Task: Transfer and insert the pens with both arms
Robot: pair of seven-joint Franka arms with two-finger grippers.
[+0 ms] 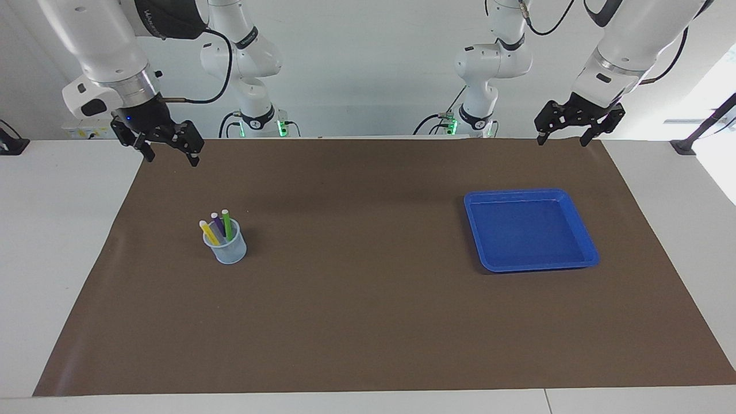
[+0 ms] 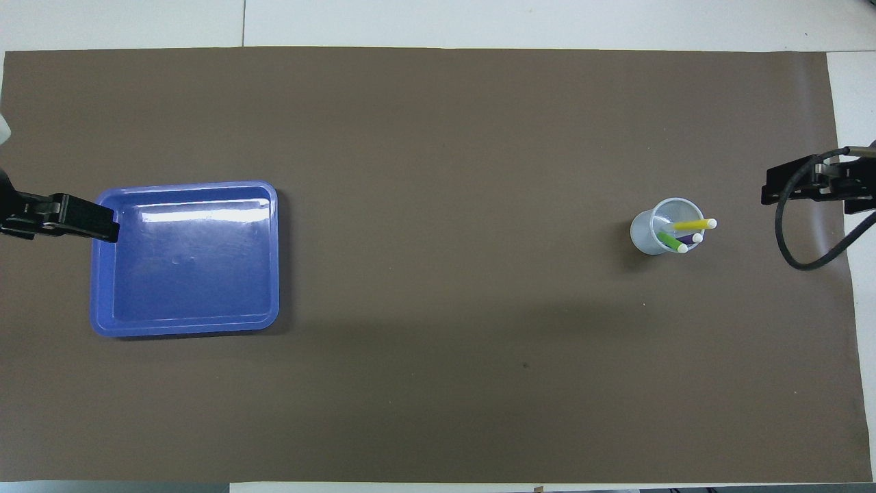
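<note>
Three short marker-like pens stood together in a small translucent pale-blue plastic cup [image 1: 225, 248] toward the right arm's end of the bench [image 1: 368, 402], on the brown mat [image 1: 356, 322] that covered most of it. The yellow pen [image 1: 208, 232], the purple pen [image 1: 217, 224] and the green pen [image 1: 226, 223] each leaned against the rim with the pale cap up, which left the caps free to be pinched from above. A shallow square blue plastic tray [image 1: 592, 253] sat toward the left arm's end of the mat, well apart from the cup and with nothing in it, probably the place to lay the pens.

The right gripper [image 1: 171, 156] hung in the air over the mat's corner nearest its own base, fingers apart and holding nothing; it was the arm closer to the cup, so the first pick would likely fall to it. The left gripper [image 1: 562, 138] hung over the mat's edge nearest the robots at the tray's end, fingers likewise apart and empty, and waited. Judged from this, no pen had yet been taken out.
</note>
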